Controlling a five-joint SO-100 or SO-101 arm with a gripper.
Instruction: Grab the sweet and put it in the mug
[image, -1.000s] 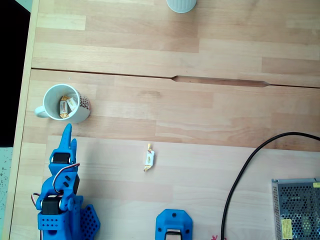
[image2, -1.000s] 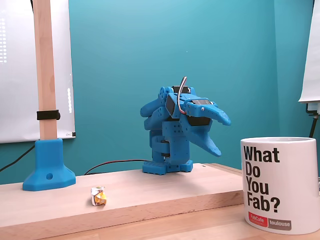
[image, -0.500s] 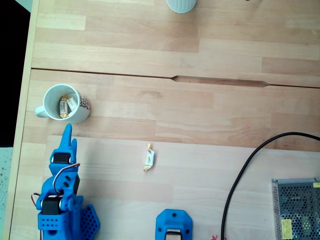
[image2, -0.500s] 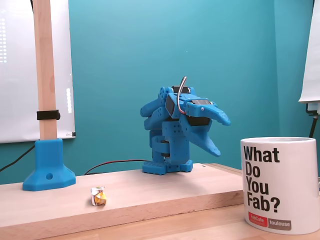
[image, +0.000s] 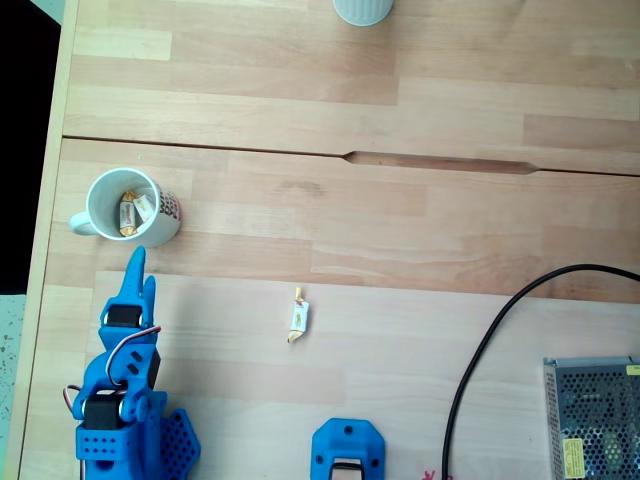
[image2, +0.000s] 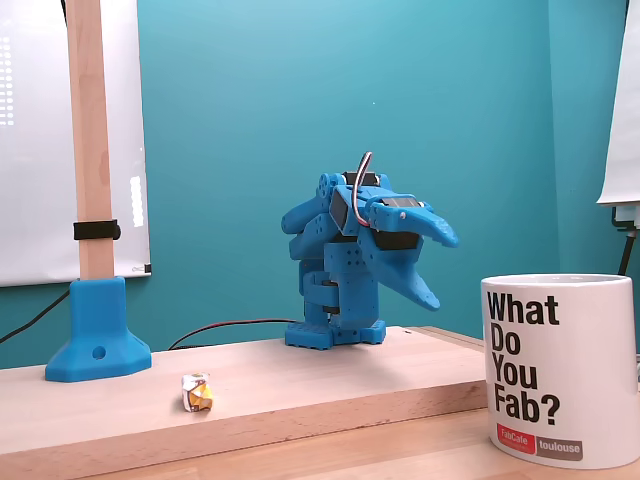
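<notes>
The arm sits folded at the lower left of the overhead-looking fixed view, its pincer pointing toward the mug and hovering just short of its rim; in the side-on fixed view the pincer shows its two fingers spread apart with nothing between them. The mug already holds two wrapped candies, while the sweet to be fetched lies alone on the bare wooden surface, well to the right of the arm and apart from everything else; it also shows low in the side-on view as a small pale bundle. The step in hand appears to be the reach toward it, not yet begun. From above, the sweet's long axis runs nearly up-and-down the picture, slightly tilted, with twisted ends at top and bottom. A good grasp would likely swing the arm right, descend directly above the wrapper's plump middle, and turn the fingers so they close across the short width rather than on a flimsy twisted end, keeping them wide until low.
</notes>
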